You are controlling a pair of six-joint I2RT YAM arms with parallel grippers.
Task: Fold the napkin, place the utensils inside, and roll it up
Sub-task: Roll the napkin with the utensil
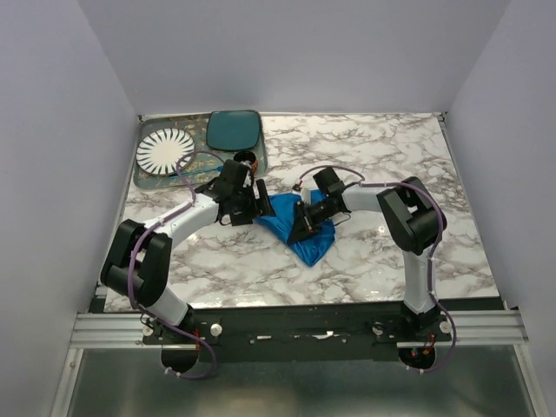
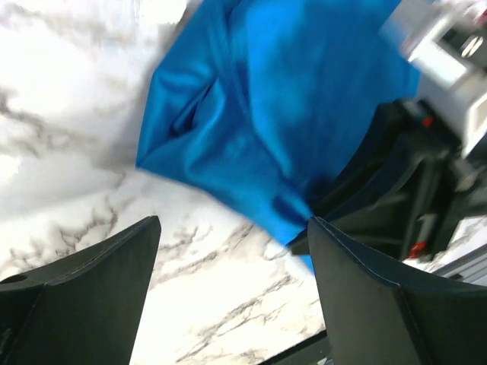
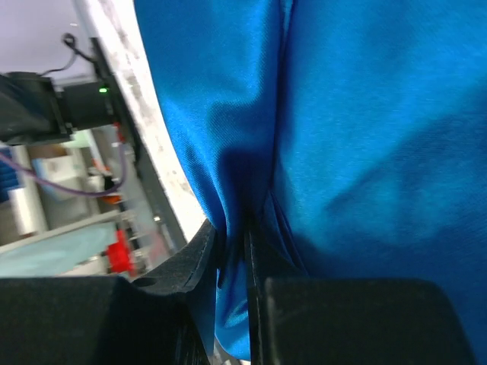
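The bright blue napkin (image 1: 306, 230) lies bunched on the marble table (image 1: 391, 156) between my two arms. My right gripper (image 1: 301, 224) is shut on a fold of it; in the right wrist view the cloth (image 3: 365, 137) is pinched between the two black fingers (image 3: 232, 239). My left gripper (image 1: 259, 207) stands open just left of the napkin. Its wrist view shows bare marble between the wide fingers (image 2: 232, 236), the blue cloth (image 2: 274, 114) ahead, and the right gripper (image 2: 403, 190) beyond. A thin bluish streak (image 1: 176, 175) on the tray may be the fork; it is too small to tell.
A tray (image 1: 148, 181) at the back left holds a white striped plate (image 1: 165, 149) and a dark teal rounded-square plate (image 1: 233, 129). The table's near edge meets a black rail (image 1: 304, 306). White walls close in the back and both sides.
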